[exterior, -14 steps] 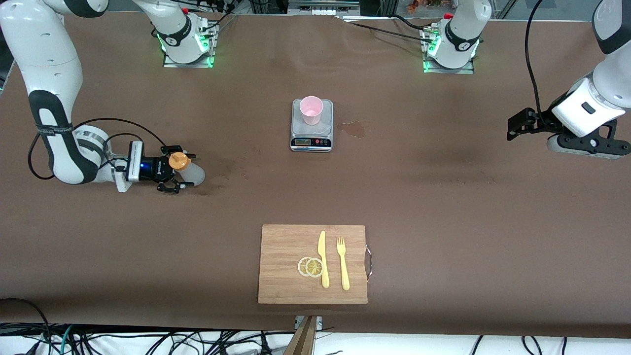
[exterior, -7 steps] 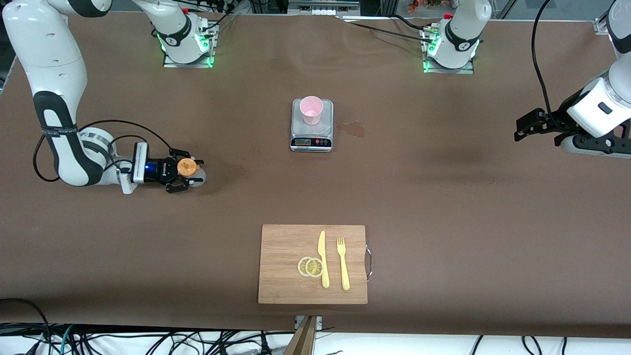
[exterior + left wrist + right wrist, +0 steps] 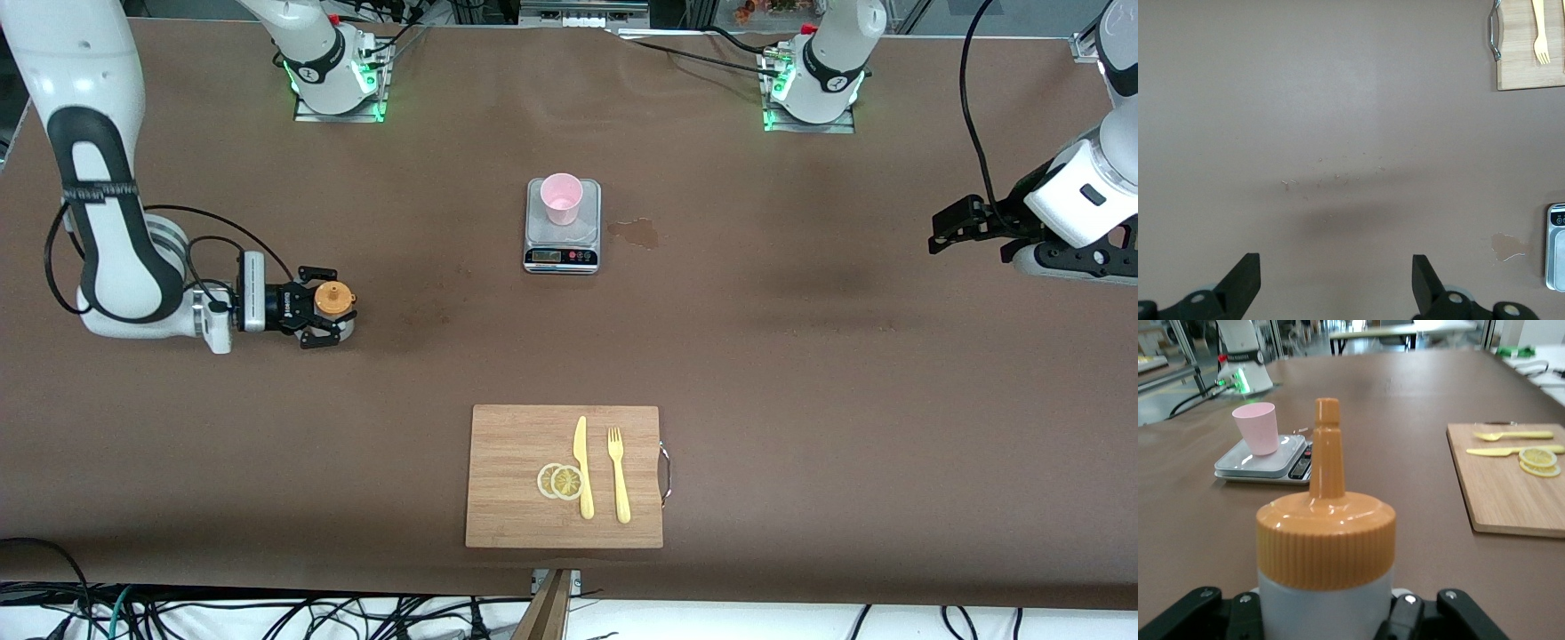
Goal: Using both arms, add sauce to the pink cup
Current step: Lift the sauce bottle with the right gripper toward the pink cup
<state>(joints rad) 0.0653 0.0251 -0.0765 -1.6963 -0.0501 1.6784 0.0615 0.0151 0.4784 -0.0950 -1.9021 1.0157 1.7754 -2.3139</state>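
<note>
Toward the right arm's end of the table, the right gripper (image 3: 325, 309) is clamping its black fingers on the small translucent whitish squeeze bottle with an orange nozzle cap (image 3: 334, 301), holding it upright. At mid-table, the small pale pink plastic cup (image 3: 562, 197) is standing on a silver digital kitchen scale (image 3: 563, 240). Over the bare brown table (image 3: 800, 373) at the left arm's end, the left gripper (image 3: 944, 226) is waiting, its fingers (image 3: 1245, 283) spread wide and holding nothing.
</note>
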